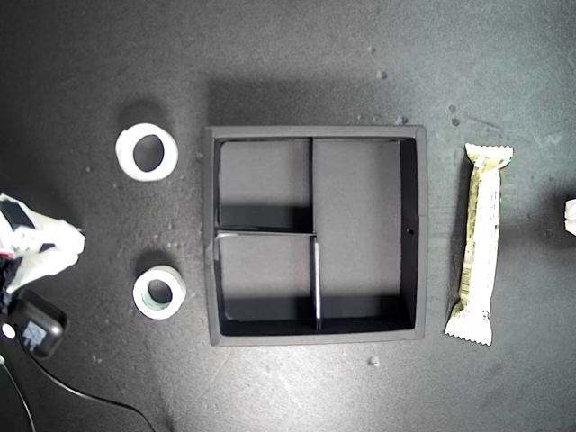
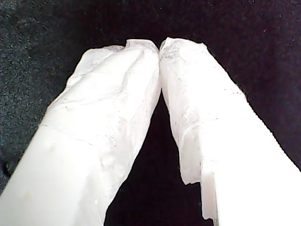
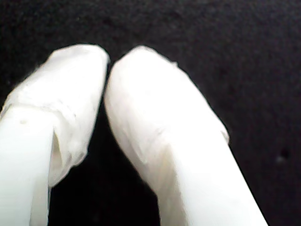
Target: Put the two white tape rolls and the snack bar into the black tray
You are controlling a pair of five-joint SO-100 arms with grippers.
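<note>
dark mat fills both wrist views; my first gripper (image 2: 159, 47) and second gripper (image 3: 107, 61) pinch closed, empty.

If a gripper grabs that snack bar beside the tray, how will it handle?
The snack bar looks long and thin, so a grasp at one crimped end may let it sag or swing. Its wrapper looks glossy, so probably slick. Lying flat on the mat, it should slide rather than roll.
</note>
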